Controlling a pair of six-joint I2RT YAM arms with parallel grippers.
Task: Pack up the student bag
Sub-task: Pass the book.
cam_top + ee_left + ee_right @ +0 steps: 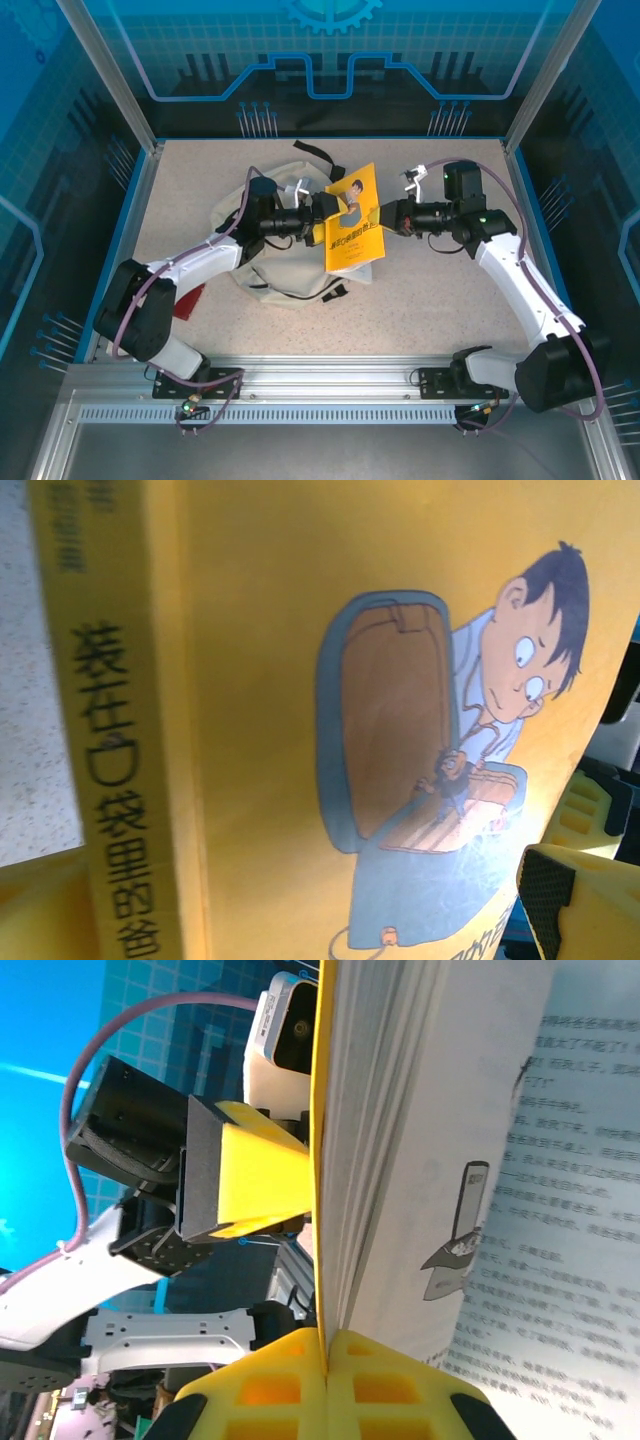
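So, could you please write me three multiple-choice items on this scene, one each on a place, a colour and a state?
1. Where is the book? A flat on the table. B held up over the student bag. C on the floor.
2. Its cover colour? A red. B green. C yellow.
3. The right tool is: A shut on the book. B wide open. C shut on nothing.
B: the top view shows it raised over the bag. C: the cover is yellow. A: it pinches the book's edge.
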